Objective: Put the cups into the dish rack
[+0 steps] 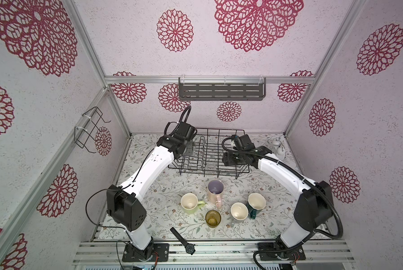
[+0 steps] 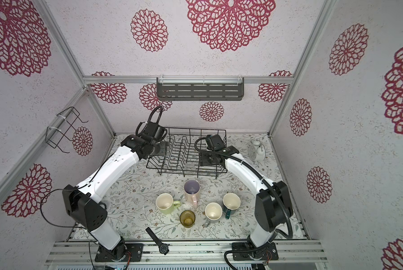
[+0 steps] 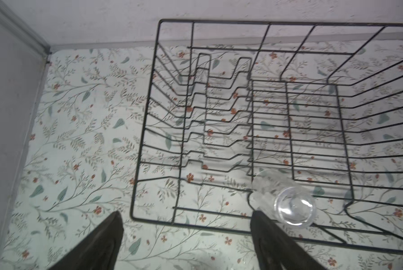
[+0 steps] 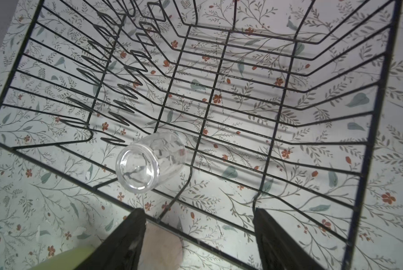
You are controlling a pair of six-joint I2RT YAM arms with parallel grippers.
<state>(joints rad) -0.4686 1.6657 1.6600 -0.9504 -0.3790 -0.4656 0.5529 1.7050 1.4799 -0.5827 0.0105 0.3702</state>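
The black wire dish rack (image 1: 219, 172) stands at the back of the table. A small clear glass (image 1: 210, 166) (image 3: 289, 203) (image 4: 149, 161) lies tilted inside it by the front rim. My left gripper (image 1: 191, 149) (image 3: 186, 214) hovers over the rack's left side, open and empty. Over the rack's right front, my right gripper (image 1: 227, 160) (image 4: 199, 211) is also open and empty. In front of the rack stand a yellow-green mug (image 1: 190, 203), a tall pink mug (image 1: 215, 192), an amber tumbler (image 1: 212, 218), a grey mug (image 1: 239, 211) and a dark teal mug (image 1: 256, 203).
A black wristwatch (image 1: 183, 240) lies at the table's front edge. A white alarm clock (image 1: 277, 147) stands at the back right. A wire holder (image 1: 90, 131) hangs on the left wall and a slotted shelf (image 1: 221, 91) on the back wall.
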